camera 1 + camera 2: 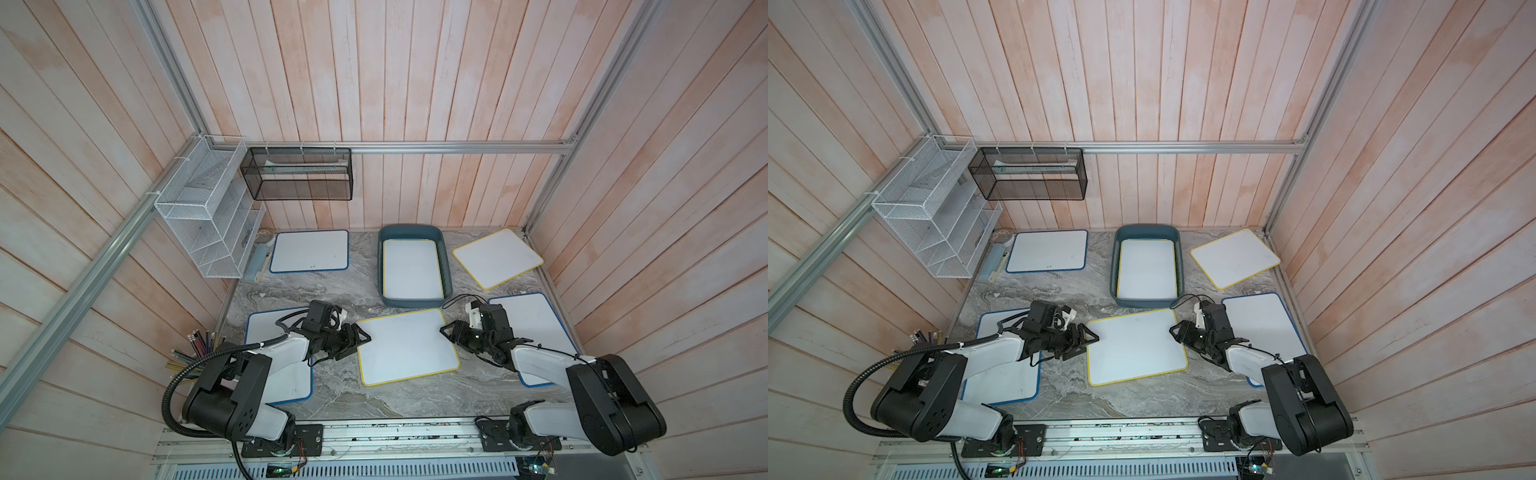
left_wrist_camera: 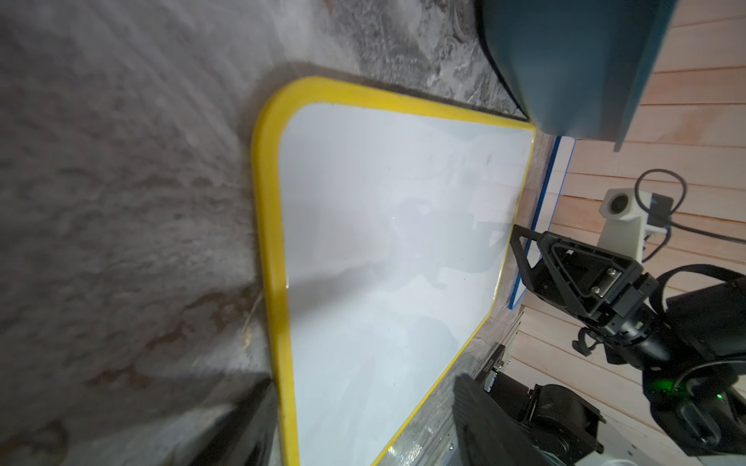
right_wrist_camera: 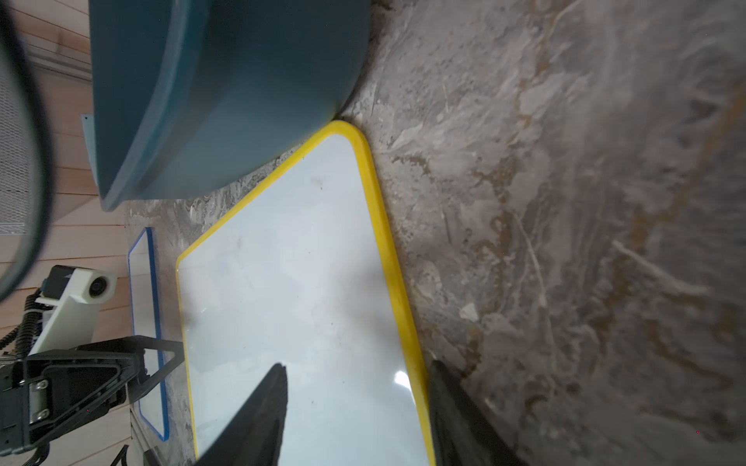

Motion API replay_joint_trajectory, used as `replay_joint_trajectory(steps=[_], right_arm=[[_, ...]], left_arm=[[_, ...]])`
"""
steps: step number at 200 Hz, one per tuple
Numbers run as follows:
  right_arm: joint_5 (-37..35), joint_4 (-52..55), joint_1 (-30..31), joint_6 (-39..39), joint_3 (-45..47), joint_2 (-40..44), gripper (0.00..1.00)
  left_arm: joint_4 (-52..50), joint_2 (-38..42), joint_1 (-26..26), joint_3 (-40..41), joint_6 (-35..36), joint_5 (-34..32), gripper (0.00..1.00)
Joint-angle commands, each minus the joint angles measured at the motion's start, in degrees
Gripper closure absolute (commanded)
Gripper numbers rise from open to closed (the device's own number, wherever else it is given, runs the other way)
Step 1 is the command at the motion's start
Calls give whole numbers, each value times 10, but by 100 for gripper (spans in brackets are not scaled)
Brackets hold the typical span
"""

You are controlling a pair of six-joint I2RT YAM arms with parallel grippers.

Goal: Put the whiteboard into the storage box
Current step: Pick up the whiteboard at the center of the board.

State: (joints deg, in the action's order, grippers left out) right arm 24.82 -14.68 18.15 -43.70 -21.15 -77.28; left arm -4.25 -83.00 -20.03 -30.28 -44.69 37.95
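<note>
Jaws left and right gape empty astride opposite edges of the yellow-framed rectangular whiteboard (image 1: 407, 347); best pinch together, lift level.

Six whiteboards (image 1: 408, 347), one storage box (image 1: 409, 302), one mesh basket (image 1: 297, 174), one wire rack (image 1: 208, 220)

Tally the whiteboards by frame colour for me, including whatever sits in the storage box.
Yellow-framed whiteboards: 3 (centre board, far-right board, top board in the storage box)
Blue-framed whiteboards: 3 (far-left board, near-left board, near-right board)
Total: 6. Anything lying beneath the box's top board is hidden.
</note>
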Motion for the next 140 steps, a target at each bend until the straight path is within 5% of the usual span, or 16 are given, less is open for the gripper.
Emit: replay_joint_trajectory(steps=[1, 65, 140], right_arm=[[199, -2, 43, -32, 20, -29, 44], [199, -45, 62, -47, 26, -63, 44], [205, -80, 64, -50, 38, -93, 44]], left_arm=[[-24, 10, -26, 7, -42, 49, 29], [129, 59, -26, 1, -149, 113, 30], [211, 86, -26, -9, -189, 139, 30]])
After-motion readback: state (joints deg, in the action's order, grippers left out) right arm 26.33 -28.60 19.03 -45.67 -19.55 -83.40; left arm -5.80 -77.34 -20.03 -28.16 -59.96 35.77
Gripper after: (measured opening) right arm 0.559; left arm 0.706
